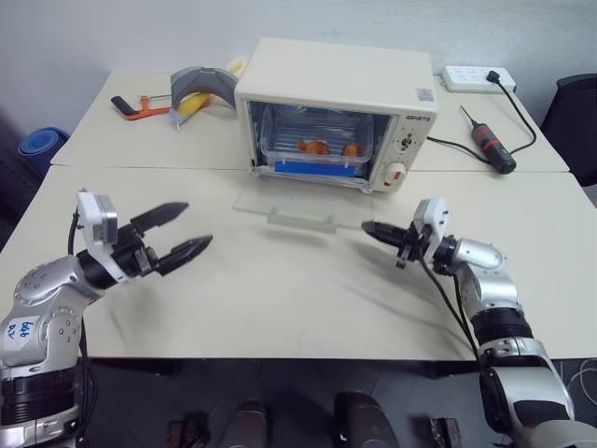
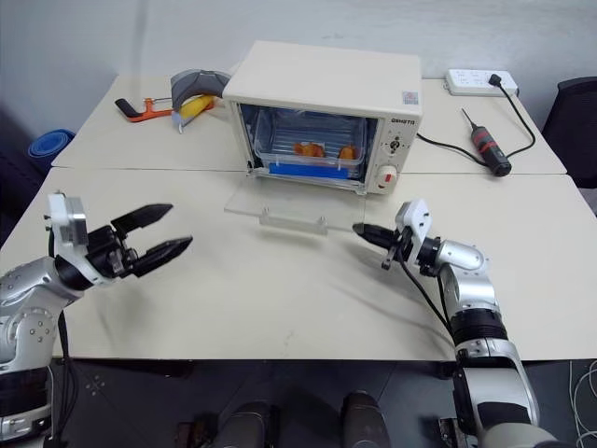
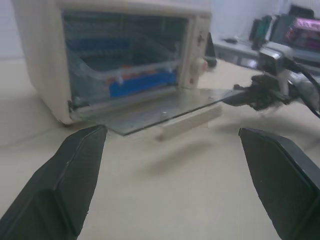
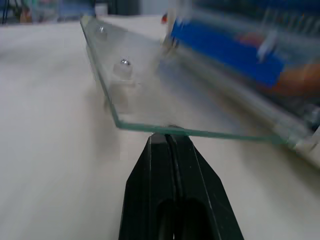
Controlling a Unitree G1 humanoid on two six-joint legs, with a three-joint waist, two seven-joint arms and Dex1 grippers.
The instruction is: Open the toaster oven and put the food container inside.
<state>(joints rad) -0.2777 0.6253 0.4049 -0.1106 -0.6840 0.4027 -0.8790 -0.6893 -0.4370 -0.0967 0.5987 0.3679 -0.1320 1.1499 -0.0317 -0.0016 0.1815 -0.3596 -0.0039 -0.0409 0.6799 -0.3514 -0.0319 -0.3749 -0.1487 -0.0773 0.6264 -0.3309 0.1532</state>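
Toaster oven (image 1: pixel 336 103) standing at the middle of the worktop (image 1: pixel 280 299), toward its far edge, glass door (image 1: pixel 297 207) dropped open and lying nearly flat toward the near edge. Food container (image 1: pixel 315 154) resting inside the oven on the rack, blue latch facing the opening, orange pieces visible through the clear wall. Left gripper (image 1: pixel 175 233) hovering over the worktop's left part, fingers spread wide and empty, pointed toward the oven yet well apart from door and container. Right gripper (image 1: pixel 378 230) closed tight with nothing between the fingers, tip just below the door's right front corner; contact with the glass impossible to tell from the wrist view, where the door's edge lies straight across the joined fingertips. Container therefore beyond both sets of jaws, deep behind the door. Along the far edge: an orange-handled tool (image 1: pixel 135 108) and a grey holder with something yellow (image 1: pixel 201 91) toward the left corner, a screwdriver (image 1: pixel 490 145) and a white power strip (image 1: pixel 478 78) toward the right.
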